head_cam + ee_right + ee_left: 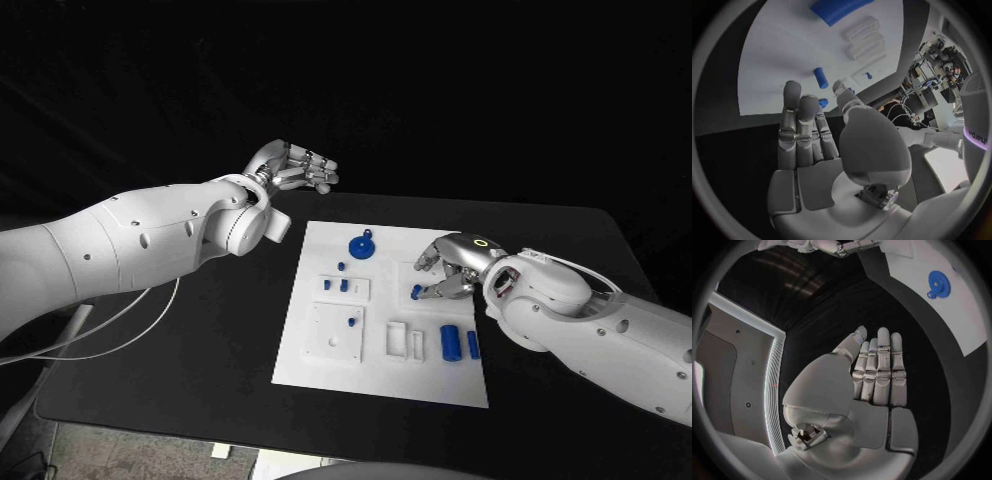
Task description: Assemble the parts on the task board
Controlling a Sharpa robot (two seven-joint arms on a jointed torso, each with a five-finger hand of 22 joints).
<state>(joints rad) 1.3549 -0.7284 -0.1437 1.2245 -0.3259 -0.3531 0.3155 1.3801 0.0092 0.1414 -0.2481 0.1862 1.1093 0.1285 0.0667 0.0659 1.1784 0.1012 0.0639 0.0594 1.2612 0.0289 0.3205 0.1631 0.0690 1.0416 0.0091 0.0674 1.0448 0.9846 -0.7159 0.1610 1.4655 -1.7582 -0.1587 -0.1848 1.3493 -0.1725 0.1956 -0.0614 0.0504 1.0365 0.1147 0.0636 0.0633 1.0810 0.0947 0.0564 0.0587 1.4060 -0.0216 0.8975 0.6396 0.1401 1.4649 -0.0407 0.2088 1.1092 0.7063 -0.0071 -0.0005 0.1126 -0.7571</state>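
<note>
Right hand [450,268] covers part of the task board [378,380]; contact between its fingertips and the small blue peg [417,293] under them can't be resolved. In the left wrist view the board is cut by the circle's rim beyond the left hand [873,375], blue gear [937,278] visible. Small blue bits [336,285] left of the right hand too small to identify.

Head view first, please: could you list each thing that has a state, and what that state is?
Left robot hand: raised beyond the table's far edge, holding nothing.
Right robot hand: over the task board, fingers by a small blue part; grip unclear.
Blue gear: lying flat on the board.
Two blue cylinders: lying side by side.
</note>
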